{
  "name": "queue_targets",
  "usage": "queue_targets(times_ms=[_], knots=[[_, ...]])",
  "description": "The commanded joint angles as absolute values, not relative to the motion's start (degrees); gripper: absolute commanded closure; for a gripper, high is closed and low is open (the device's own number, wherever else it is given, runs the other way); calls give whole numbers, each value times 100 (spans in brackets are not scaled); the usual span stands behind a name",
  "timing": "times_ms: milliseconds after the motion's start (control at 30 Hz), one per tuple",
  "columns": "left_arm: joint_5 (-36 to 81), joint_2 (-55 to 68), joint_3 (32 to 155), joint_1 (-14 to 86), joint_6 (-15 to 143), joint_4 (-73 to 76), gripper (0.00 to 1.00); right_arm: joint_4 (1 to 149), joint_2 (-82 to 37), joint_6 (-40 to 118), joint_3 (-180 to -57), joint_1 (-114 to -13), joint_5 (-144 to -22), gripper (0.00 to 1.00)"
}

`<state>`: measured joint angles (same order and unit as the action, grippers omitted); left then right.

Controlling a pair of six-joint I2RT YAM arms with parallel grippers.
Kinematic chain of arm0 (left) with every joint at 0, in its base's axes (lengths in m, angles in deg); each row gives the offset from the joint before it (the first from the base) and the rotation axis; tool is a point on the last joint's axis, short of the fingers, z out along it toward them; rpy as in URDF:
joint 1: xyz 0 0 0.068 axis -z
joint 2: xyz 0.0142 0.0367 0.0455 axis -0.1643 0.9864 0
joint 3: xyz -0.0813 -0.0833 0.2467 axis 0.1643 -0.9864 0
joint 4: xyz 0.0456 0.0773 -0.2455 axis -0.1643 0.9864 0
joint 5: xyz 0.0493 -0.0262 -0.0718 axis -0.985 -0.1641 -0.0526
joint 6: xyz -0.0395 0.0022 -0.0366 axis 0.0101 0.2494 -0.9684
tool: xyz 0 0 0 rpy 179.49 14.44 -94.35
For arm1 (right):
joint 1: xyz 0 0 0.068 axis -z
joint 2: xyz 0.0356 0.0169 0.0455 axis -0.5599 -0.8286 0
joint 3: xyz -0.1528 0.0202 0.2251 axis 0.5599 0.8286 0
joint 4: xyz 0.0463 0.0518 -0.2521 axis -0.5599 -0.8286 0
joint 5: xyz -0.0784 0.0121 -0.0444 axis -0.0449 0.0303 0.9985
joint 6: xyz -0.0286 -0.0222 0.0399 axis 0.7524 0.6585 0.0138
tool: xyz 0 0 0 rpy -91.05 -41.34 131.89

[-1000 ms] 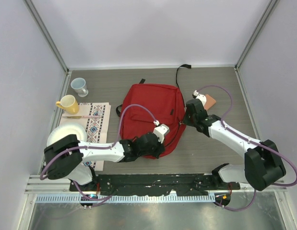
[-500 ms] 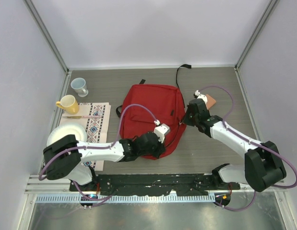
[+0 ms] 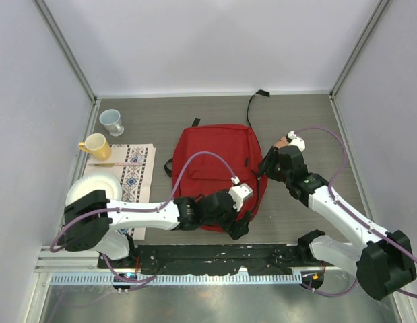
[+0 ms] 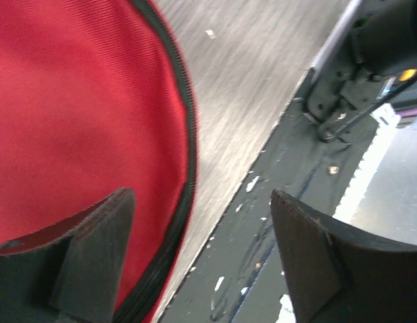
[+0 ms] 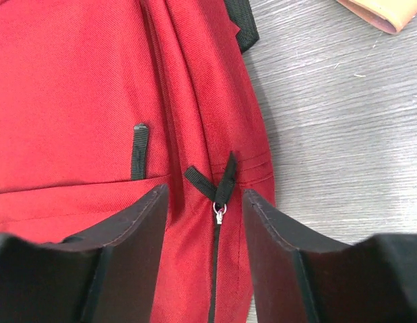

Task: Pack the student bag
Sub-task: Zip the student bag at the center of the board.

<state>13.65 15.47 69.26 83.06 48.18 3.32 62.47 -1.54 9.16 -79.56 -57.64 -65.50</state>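
Bag (image 3: pixel 215 158) lies flat at the centre of the counter (image 3: pixel 147 114): your left gripper (image 4: pixel 201 198) hangs released over its 6 o'clock edge, and your right gripper (image 5: pixel 206 195) sits released astride the zip pull (image 5: pixel 219 185) at 3 o'clock, probably lined up for unzipping.

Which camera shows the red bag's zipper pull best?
The right wrist view: the zipper pull sits close up, sharp. The top view shows the student bag, the pull too small to make out. The left wrist view shows only the bag's zippered edge.
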Motion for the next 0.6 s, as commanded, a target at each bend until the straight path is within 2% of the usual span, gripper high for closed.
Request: queue_targets(times_ms=[0,100,567], knots=[[468,1143,7067,8267,5004,784,8,6138,189,699,-7979,-5734,-6318,44],[141,897,7076,8162,4995,838,0,6146,356,549,-7970,-5734,-6467,40],[88,729,7541,6888,4065,698,0,6296,418,-14,-7628,-5663,-7038,37]])
